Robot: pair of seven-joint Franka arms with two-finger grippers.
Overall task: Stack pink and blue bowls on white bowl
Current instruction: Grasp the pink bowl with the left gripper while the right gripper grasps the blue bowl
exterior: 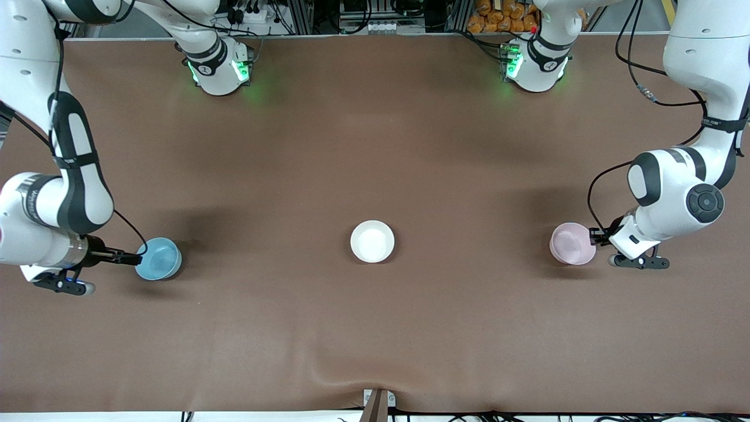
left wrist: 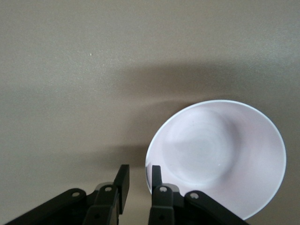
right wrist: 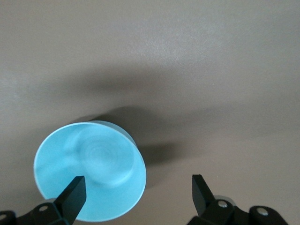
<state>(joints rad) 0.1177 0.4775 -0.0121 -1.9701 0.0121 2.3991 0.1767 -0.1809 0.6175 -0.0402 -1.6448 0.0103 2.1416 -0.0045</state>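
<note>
From the front view I see the white bowl point(exterior: 372, 241) sitting alone at the middle of the table point(exterior: 375, 146). The blue bowl point(exterior: 159, 258) rests toward the right arm's end and the pink bowl point(exterior: 572, 243) toward the left arm's end, all three about equally near the camera. My right gripper point(exterior: 130, 258) is low at the blue bowl's rim, on the side away from the white bowl. My left gripper point(exterior: 597, 236) is at the pink bowl's rim in the same way.

In the left wrist view, the left gripper point(left wrist: 138, 174) has its fingers drawn close together with only a narrow gap, one finger against the pink bowl's point(left wrist: 218, 154) rim.

In the right wrist view, the right gripper point(right wrist: 138, 190) is spread wide. One finger overlaps the blue bowl's point(right wrist: 90, 169) rim; the other stands over bare table.
</note>
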